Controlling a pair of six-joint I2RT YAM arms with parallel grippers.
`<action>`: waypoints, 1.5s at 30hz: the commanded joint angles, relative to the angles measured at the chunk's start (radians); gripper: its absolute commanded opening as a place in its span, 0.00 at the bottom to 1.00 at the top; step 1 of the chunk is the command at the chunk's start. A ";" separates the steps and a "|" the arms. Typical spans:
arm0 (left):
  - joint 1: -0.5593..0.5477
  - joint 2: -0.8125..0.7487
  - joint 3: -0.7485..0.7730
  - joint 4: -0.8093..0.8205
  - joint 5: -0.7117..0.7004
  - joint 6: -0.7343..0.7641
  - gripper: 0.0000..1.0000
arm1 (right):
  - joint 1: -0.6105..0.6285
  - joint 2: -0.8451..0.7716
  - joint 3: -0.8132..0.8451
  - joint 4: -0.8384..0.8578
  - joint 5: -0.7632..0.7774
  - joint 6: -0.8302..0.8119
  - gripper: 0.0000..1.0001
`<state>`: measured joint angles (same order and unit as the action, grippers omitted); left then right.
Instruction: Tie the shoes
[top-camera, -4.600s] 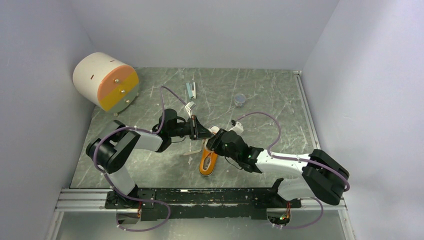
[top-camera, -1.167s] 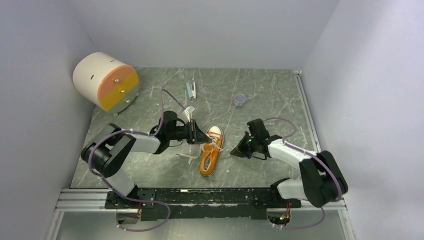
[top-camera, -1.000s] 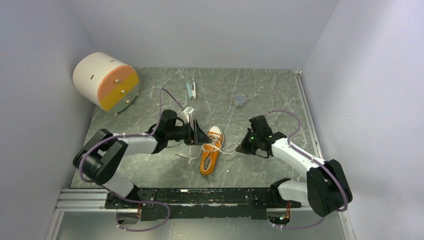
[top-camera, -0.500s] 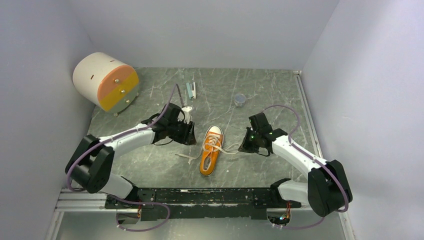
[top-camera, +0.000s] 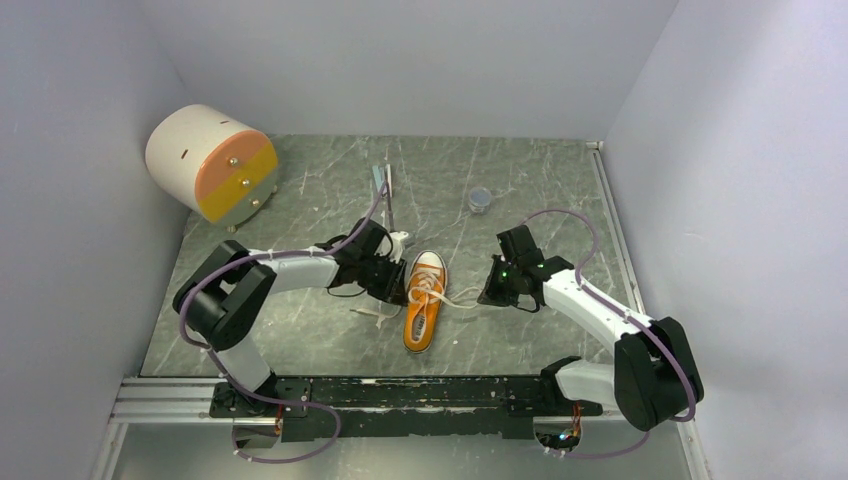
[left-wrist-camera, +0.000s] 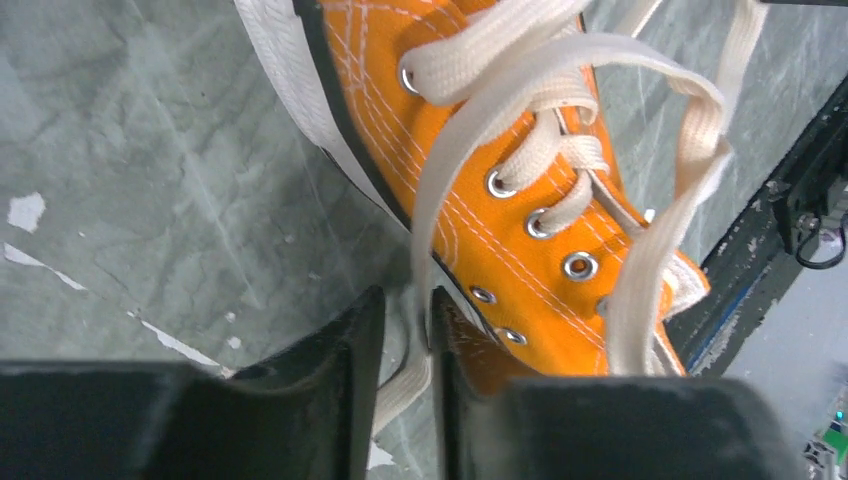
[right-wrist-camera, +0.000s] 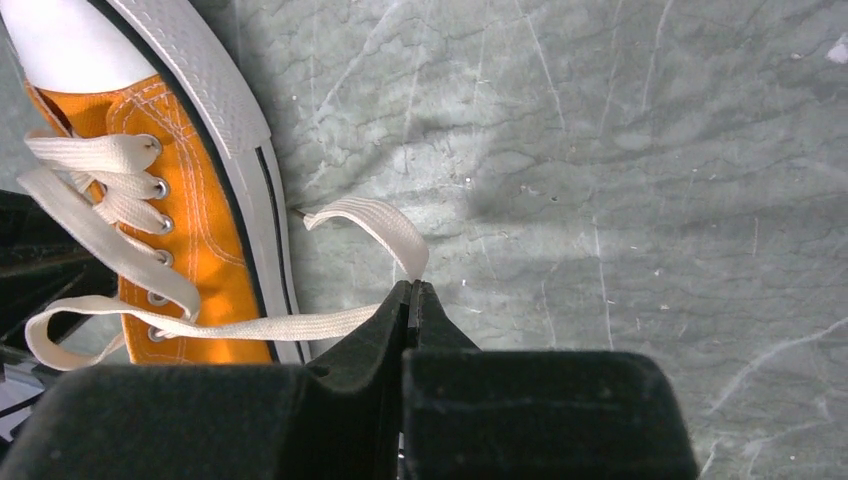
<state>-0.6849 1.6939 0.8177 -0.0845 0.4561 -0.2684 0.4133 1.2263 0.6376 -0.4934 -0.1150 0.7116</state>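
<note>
Although clamping one lace end (right-wrist-camera: 385, 225) in right gripper (right-wrist-camera: 410, 290) and straddling the other lace (left-wrist-camera: 420, 220) with left gripper (left-wrist-camera: 407, 310) narrowly parted, yet to knot orange sneaker (top-camera: 420, 312).

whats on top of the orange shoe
White laces criss-cross the top of the sneaker, one loose loop arching over them; one strand runs to the right hand, pinched there. What lies under them hardly shows.

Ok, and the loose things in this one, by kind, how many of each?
Orange sneaker: 1
White-and-orange drum: 1
Small round grey lid: 1
Small teal-and-white item: 1
Total: 4
</note>
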 joint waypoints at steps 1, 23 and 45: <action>-0.007 0.035 -0.003 -0.036 -0.122 -0.005 0.20 | -0.002 -0.021 0.030 -0.042 0.051 -0.020 0.00; -0.002 -0.119 0.019 -0.113 0.031 0.056 0.12 | -0.007 -0.041 0.188 0.312 -0.393 -0.144 0.00; 0.141 -0.055 0.070 0.148 0.261 -0.028 0.84 | -0.018 0.280 0.411 0.325 -0.288 -0.077 0.00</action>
<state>-0.5484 1.5455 0.8330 -0.1375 0.5297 -0.2455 0.4053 1.4803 1.0145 -0.1482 -0.4187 0.6483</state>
